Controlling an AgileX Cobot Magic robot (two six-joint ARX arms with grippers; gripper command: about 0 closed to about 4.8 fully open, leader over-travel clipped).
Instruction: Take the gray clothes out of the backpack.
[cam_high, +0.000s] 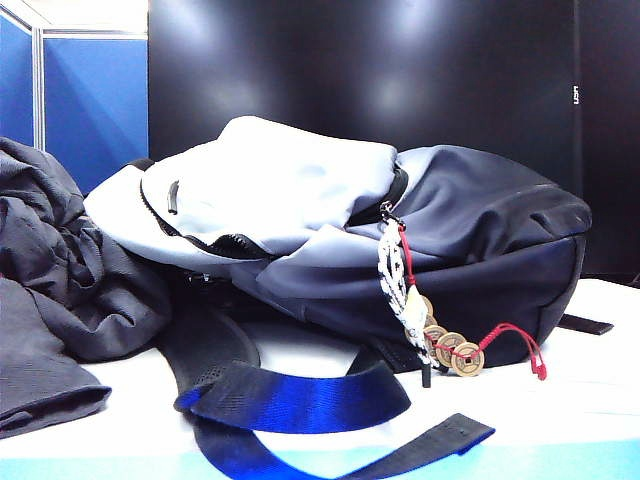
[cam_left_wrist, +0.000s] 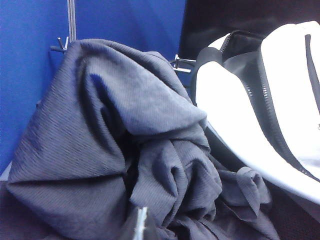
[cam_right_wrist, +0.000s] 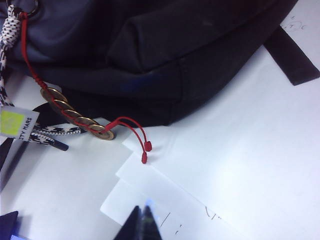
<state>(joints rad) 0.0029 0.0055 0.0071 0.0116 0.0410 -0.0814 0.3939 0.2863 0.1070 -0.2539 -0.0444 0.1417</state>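
Observation:
The gray clothes (cam_high: 60, 270) lie in a crumpled heap on the table left of the backpack (cam_high: 450, 230), outside it. The backpack lies on its side, pale panel up, zipper gaping. In the left wrist view the clothes (cam_left_wrist: 100, 125) fill most of the picture beside the backpack's pale panel (cam_left_wrist: 230, 100). My left gripper (cam_left_wrist: 141, 225) is shut, its tips together in front of the cloth, nothing seen between them. My right gripper (cam_right_wrist: 142, 222) is shut and empty above white paper, near the backpack's navy body (cam_right_wrist: 150, 50). Neither gripper shows in the exterior view.
Blue-black straps (cam_high: 300, 400) curl across the table in front of the bag. A cord charm with brass coins (cam_high: 455, 350) and red string (cam_right_wrist: 135, 132) hangs off the zipper. White paper sheets (cam_right_wrist: 200, 190) lie on the table. A blue partition (cam_high: 95, 100) stands behind the clothes.

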